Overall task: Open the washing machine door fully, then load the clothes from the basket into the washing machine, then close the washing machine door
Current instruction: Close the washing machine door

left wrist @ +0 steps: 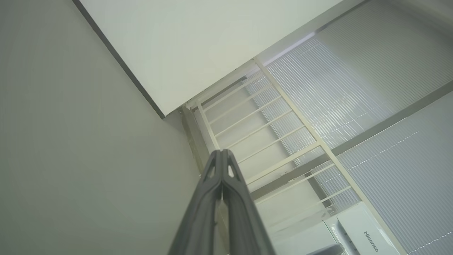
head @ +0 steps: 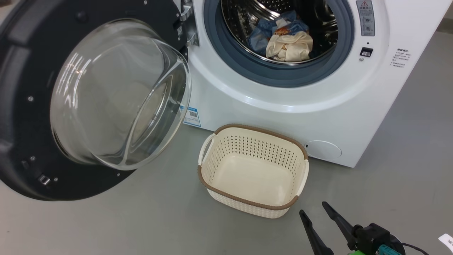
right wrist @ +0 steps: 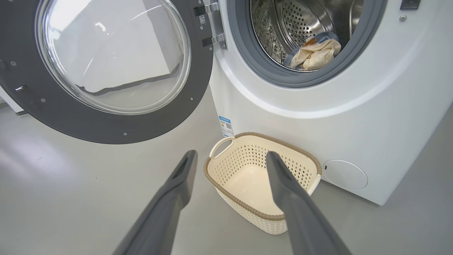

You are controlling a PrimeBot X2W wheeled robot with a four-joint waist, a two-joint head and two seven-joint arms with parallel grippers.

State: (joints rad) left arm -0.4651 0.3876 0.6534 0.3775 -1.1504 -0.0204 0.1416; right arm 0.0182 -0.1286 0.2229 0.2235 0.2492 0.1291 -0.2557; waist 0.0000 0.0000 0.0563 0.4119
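The washing machine [head: 311, 117] [right wrist: 354, 117] stands with its door [head: 88, 102] [right wrist: 106, 67] swung wide open to the left. Inside the steel drum lie the clothes [head: 283, 39] [right wrist: 315, 53], blue printed fabric with a cream piece on top. The cream basket [head: 253, 170] [right wrist: 258, 184] sits empty on the floor in front of the machine. My right gripper [head: 313, 209] [right wrist: 230, 157] hovers open just to the basket's near right, nothing between its fingers. My left gripper [left wrist: 222, 154] is shut and empty, pointing up toward a wall corner and a window.
Grey floor [head: 141, 226] stretches around the basket. The open door overhangs the floor on the left. A white railing and ribbed blinds [left wrist: 318, 117] show in the left wrist view, with a white Hisense appliance [left wrist: 368, 237] at its lower right.
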